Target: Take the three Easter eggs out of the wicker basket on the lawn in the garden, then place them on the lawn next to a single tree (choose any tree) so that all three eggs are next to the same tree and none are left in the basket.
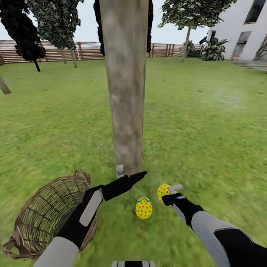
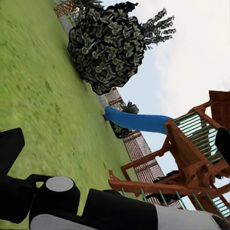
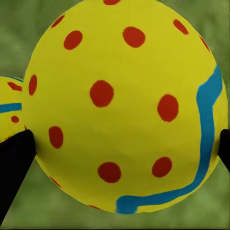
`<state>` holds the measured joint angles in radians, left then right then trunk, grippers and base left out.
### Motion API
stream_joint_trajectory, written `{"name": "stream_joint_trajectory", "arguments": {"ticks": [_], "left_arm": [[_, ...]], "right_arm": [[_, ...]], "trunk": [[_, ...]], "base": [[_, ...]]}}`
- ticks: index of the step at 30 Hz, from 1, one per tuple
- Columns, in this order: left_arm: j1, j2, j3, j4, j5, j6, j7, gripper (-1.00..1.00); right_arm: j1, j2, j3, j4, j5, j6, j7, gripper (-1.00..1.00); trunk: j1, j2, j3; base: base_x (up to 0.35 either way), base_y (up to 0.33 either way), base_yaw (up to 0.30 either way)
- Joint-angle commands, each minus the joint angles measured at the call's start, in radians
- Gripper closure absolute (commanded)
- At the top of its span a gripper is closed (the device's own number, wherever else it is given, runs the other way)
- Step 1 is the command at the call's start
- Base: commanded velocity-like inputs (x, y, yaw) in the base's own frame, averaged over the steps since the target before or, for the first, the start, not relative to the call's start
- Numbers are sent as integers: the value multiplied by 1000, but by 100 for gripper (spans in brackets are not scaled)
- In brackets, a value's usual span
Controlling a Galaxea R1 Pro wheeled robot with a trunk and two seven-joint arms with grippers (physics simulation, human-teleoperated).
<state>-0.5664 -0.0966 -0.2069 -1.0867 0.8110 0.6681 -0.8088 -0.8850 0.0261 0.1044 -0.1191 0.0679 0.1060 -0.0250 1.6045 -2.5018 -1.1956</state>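
A: Status of the right gripper [image 1: 167, 193]?

B: It is clamped on one egg [image 1: 163, 191]. In the right wrist view that egg [image 3: 122, 103] is seen pinned between the two dark fingertips [image 3: 14, 163], low over the grass. It is judged to be mid-placement, not yet released.

A: Second egg?

B: Already set on the lawn [image 1: 207, 122], at about 9 o'clock from the held one and just beside it [image 1: 144, 207]. Its edge is caught behind the held egg in the wrist view [image 3: 10, 108].

A: Position relative to the tree?

B: Both eggs are placed near the foot of the thick trunk [image 1: 126, 85], at roughly 5 o'clock from its base. The spot is presumably chosen so all eggs count as next to the same tree.

A: Left gripper?

B: The left gripper [image 1: 128, 177] is held out toward the trunk base, nothing seen in it. Whether the jaws are apart or together cannot be told from these views.

A: Basket?

B: The wicker basket [image 1: 44, 215] is standing upright on the lawn at 8 o'clock from the trunk, partly hidden by the left arm. No egg can be made out inside; part of the interior is hidden.

A: Third egg?

B: Not located. The basket should be checked once the held egg is let go.
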Motion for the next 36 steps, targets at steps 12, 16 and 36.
{"name": "stream_joint_trajectory", "arguments": {"ticks": [12, 16, 36], "left_arm": [[0, 0, 0, 4, 8, 5, -3, -100], [-1, 0, 0, 3, 8, 6, -4, -100], [0, 1, 1, 5, 9, 5, -10, -100]], "right_arm": [[0, -1, 5, -1, 5, -50, -3, 100], [21, 0, 6, -2, 6, -103, -2, 100], [23, 16, 8, -2, 11, -104, -30, 100]], "trunk": [[1, -1, -35], [1, -1, -36], [1, -1, -36]], "base": [[0, -58, 17], [0, -328, 102], [30, -170, 237]]}}
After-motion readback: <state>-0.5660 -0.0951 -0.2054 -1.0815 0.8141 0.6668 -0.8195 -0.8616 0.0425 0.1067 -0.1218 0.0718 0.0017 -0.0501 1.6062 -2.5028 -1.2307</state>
